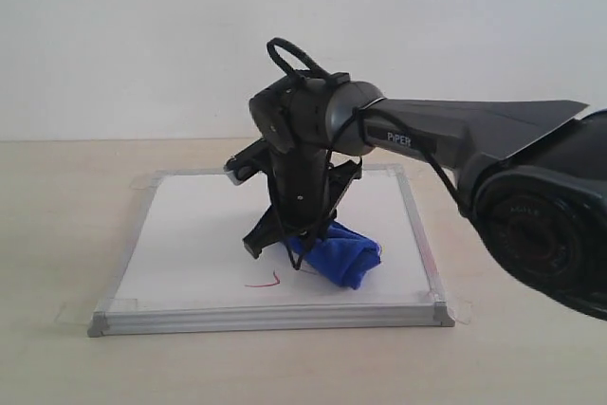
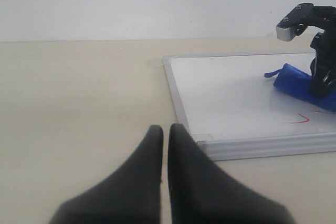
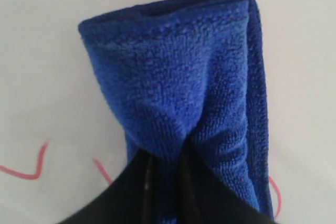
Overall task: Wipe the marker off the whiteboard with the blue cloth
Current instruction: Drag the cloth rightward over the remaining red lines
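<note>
The right gripper is closed tight on a pinched fold of the blue cloth, pressing the bundle onto the whiteboard near its front edge, right of centre. The left gripper has its fingers drawn almost together with only a thin slit between them, holds nothing, and sits well above the table just off a whiteboard corner. Count: one whiteboard, one cloth, two grippers, and three short strokes of the marker showing beside the cloth in the right wrist view.
</note>
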`<act>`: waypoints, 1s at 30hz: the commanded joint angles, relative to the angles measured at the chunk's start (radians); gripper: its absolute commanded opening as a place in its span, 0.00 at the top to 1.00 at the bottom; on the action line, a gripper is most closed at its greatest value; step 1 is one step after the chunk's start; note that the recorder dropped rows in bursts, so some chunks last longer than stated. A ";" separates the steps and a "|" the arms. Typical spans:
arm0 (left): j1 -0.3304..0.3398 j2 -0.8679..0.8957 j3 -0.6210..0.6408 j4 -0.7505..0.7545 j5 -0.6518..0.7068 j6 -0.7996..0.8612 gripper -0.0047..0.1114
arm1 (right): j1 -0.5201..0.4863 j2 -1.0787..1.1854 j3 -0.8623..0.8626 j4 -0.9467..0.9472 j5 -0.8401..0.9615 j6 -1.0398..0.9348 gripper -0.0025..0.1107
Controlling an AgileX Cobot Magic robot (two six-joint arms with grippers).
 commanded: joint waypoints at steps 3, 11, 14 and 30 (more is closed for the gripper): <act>0.002 -0.002 0.004 -0.002 0.001 -0.005 0.93 | -0.010 0.025 0.046 0.018 0.087 0.012 0.98; 0.002 -0.002 0.004 -0.002 0.001 -0.005 0.93 | 0.184 0.025 0.046 0.073 0.087 -0.212 0.98; 0.002 -0.002 0.004 -0.002 0.001 -0.005 0.93 | 0.254 0.025 0.046 0.073 0.087 -0.302 0.98; 0.002 -0.002 0.004 -0.002 0.001 -0.005 0.93 | 0.273 0.025 0.046 -0.144 0.087 -0.281 0.98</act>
